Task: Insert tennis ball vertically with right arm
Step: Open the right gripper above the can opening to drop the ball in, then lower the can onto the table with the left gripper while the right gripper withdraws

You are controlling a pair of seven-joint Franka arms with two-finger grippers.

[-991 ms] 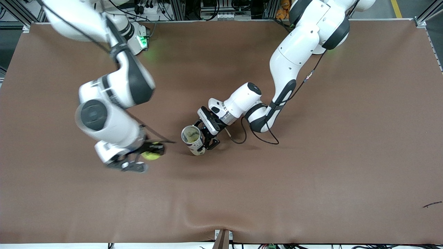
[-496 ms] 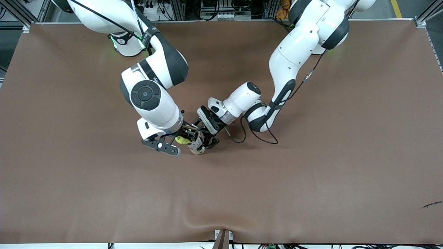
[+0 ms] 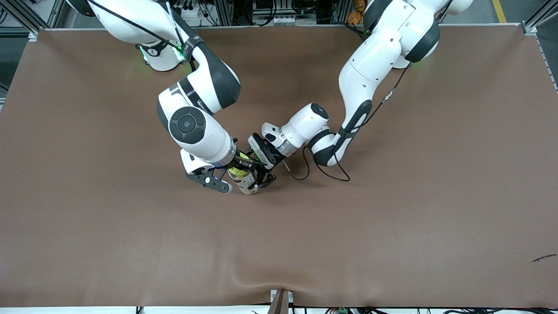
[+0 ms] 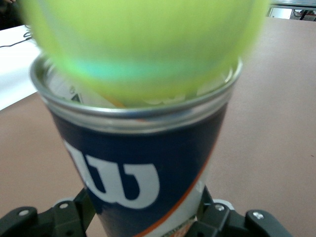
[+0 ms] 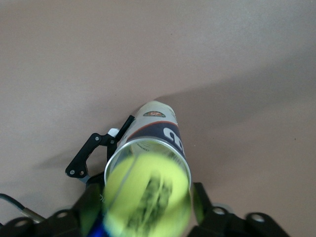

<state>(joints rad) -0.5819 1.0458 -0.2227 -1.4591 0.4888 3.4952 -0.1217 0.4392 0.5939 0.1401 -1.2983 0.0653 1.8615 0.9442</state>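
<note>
Right tool (image 3: 237, 169) releases tennis ball (image 5: 147, 193) over can (image 4: 140, 168) mouth; left tool (image 3: 257, 174) clamps can.

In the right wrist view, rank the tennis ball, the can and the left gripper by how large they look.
1. tennis ball, though it sits right at the camera, so its size is inflated.
2. can, close to the ball in apparent size; it is partly hidden, so the ranking is unsure.
3. left gripper, only partly visible, clamped on the can.
</note>
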